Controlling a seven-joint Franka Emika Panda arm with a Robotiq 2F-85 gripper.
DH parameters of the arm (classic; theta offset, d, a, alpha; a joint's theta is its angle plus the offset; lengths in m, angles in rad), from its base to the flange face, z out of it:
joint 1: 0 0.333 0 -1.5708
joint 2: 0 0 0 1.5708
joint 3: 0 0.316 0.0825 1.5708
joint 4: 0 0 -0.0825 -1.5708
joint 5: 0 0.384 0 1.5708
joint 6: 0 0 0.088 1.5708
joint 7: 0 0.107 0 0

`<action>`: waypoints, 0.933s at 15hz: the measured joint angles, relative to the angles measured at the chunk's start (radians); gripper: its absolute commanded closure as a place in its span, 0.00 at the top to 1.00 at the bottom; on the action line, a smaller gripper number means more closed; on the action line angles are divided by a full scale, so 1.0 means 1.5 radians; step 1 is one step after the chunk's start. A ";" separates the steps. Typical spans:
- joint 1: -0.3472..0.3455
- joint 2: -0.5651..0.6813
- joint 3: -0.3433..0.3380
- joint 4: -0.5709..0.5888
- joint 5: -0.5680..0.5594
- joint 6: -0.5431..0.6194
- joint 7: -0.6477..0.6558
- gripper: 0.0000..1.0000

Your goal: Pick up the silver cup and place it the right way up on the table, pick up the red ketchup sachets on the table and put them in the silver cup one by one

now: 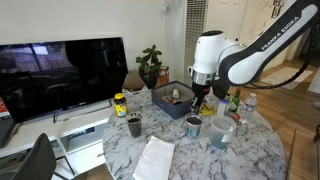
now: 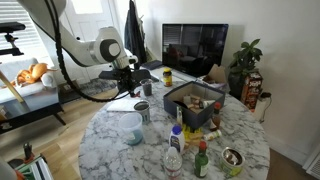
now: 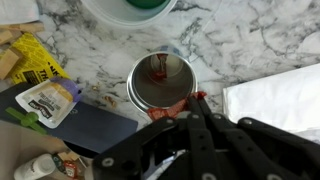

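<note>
The silver cup stands upright on the marbled table. One red ketchup sachet lies inside it. My gripper is just above the cup's near rim and is shut on another red ketchup sachet, which sticks out between the fingertips. In the first exterior view the gripper hangs right over the cup.
A clear plastic cup stands beside the silver cup. A dark cup stands farther off. A dark box holds snack packets. A white paper lies beside the silver cup. Bottles stand at the table's edge.
</note>
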 measured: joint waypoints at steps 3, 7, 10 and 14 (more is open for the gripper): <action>-0.012 0.013 -0.001 0.000 0.000 0.033 0.000 0.38; -0.014 0.017 0.000 -0.002 0.001 0.038 0.000 0.68; -0.014 0.007 0.003 -0.007 0.009 0.035 0.002 0.92; -0.013 -0.061 0.022 -0.043 0.049 0.022 0.003 1.00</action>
